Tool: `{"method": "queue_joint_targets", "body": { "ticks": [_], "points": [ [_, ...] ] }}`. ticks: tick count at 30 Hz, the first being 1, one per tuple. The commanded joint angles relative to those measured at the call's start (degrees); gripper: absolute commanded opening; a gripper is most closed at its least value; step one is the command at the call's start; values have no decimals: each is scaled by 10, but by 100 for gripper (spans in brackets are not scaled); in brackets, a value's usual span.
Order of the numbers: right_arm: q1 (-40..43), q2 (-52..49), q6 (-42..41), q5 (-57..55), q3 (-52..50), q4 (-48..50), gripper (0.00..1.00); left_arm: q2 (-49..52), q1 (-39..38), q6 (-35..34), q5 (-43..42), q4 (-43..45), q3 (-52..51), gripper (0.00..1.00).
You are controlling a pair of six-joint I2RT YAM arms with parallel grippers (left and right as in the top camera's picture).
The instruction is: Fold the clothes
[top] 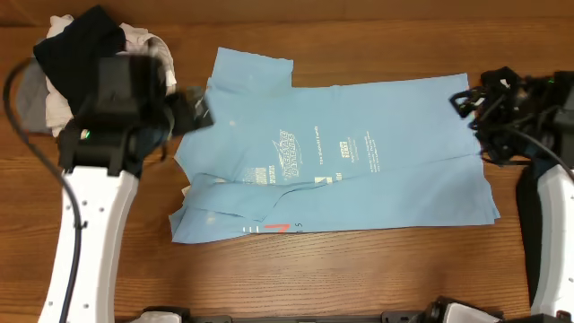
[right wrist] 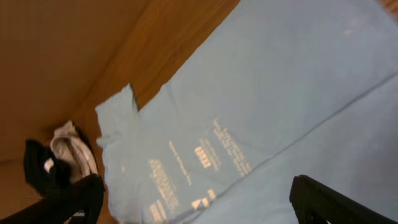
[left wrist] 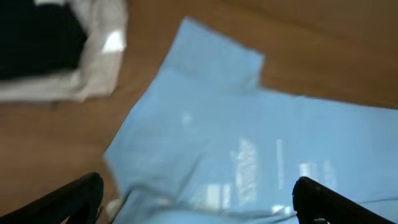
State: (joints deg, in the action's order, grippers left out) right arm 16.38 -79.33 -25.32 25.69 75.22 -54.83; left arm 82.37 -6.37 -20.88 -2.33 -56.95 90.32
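One wooden table [top: 359, 278] carries everything. On it lies one light blue T-shirt [top: 377, 170], spread across the middle between my two arms, collar end toward my left arm and hem toward my right. One short sleeve [top: 253, 70] lies flat, pointing to the far edge. The near corner on my left side is rumpled and doubled over itself.

I have two arms, one at each side of the shirt.

In the far left corner sits one heap of other clothes, well apart from the blue shirt: one black shirt [top: 76, 45] on top, with pale white and grey cloth [top: 143, 38] under and around it. I cannot tell how many pale pieces there are.

My left gripper [top: 193, 112] hovers at the shirt's collar end. Its two fingers [left wrist: 68, 199] stand wide apart and hold nothing. My right gripper [top: 466, 100] hangs at the far corner of the hem. Its two fingers [right wrist: 329, 199] are likewise spread wide, with no cloth between them.

White lettering [top: 296, 152] runs across the shirt's chest in several blocks, too blurred to count. There is one small red mark [top: 280, 229] near the doubled-over edge.
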Motion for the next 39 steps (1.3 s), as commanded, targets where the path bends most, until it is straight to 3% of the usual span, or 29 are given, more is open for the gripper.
{"method": "queue_joint_targets", "body": {
  "ticks": [1,9,15,22,39],
  "points": [
    [-36,-4,16,13,10,-21,100,97,-16,31,14,0,79,100],
    [-115,-47,40,-19,9,-81,100,364,-11,91,88,-46,319,100],
    [-178,-86,80,-38,4,-104,100,505,9,107,100,-50,447,100],
    [-228,-102,75,-70,-38,-65,100,582,26,160,87,2,460,98],
    [-234,-102,71,-70,-70,-31,100,653,24,171,24,42,459,84]
  ]
}}
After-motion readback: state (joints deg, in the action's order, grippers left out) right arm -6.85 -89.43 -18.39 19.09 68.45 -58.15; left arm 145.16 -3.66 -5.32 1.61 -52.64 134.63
